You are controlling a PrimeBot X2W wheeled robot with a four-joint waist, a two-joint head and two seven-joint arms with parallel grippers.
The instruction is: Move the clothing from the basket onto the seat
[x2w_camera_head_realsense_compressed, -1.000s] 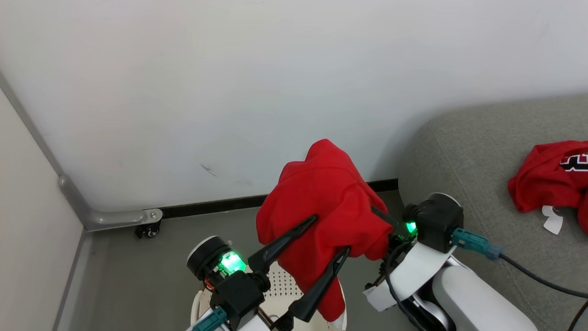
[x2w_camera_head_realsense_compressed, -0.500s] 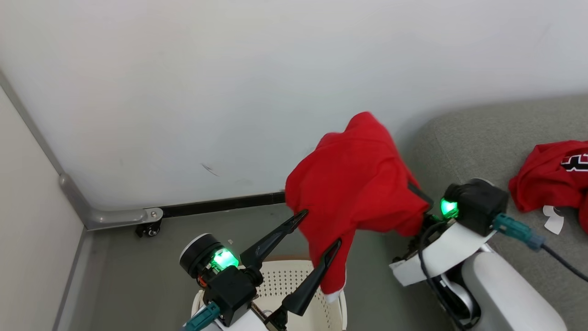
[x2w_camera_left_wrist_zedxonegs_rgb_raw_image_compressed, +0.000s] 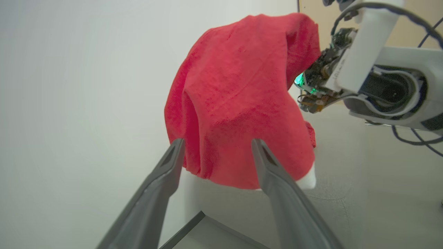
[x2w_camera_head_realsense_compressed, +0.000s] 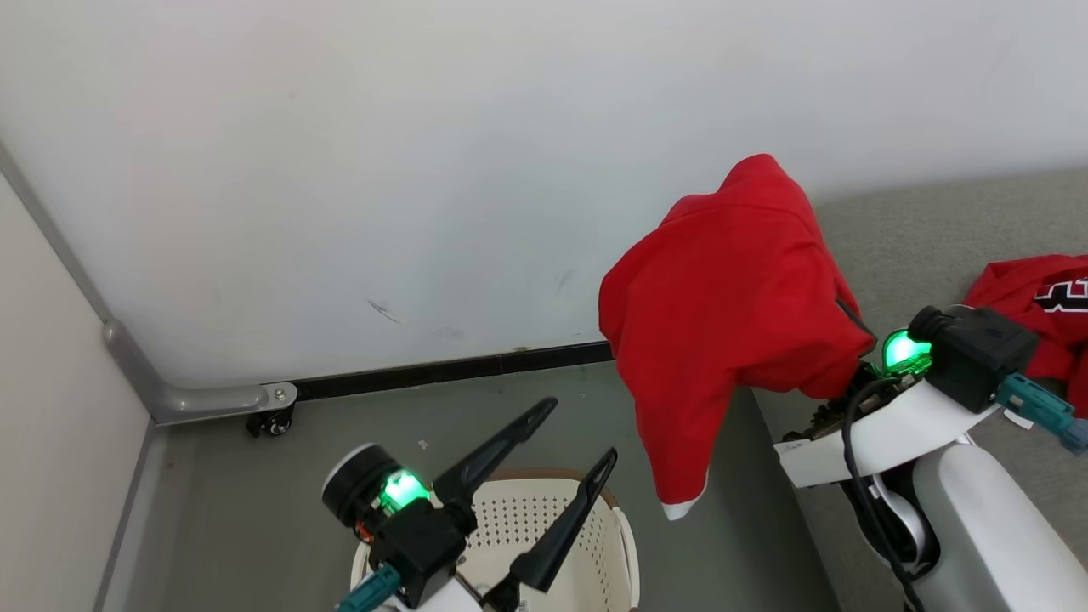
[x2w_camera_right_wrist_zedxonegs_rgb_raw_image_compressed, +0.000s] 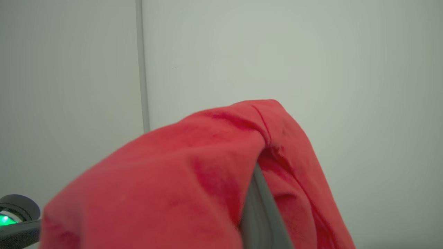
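- Our right gripper [x2w_camera_right_wrist_zedxonegs_rgb_raw_image_compressed: 256, 204], fingers pressed together under the cloth, carries the red garment [x2w_camera_head_realsense_compressed: 722, 297], which hangs at the seat's [x2w_camera_head_realsense_compressed: 901, 246] left edge with its tail over the floor.
- The seat lies rightward, nearest this arm; our left gripper [x2w_camera_head_realsense_compressed: 578, 429] stands spread above the basket [x2w_camera_head_realsense_compressed: 625, 544].

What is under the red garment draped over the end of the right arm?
The right gripper, shut on the red garment: one grey finger shows beneath the fabric in the right wrist view. The fingertips and the pinch point are covered. Its white-trimmed end hangs above the grey floor.
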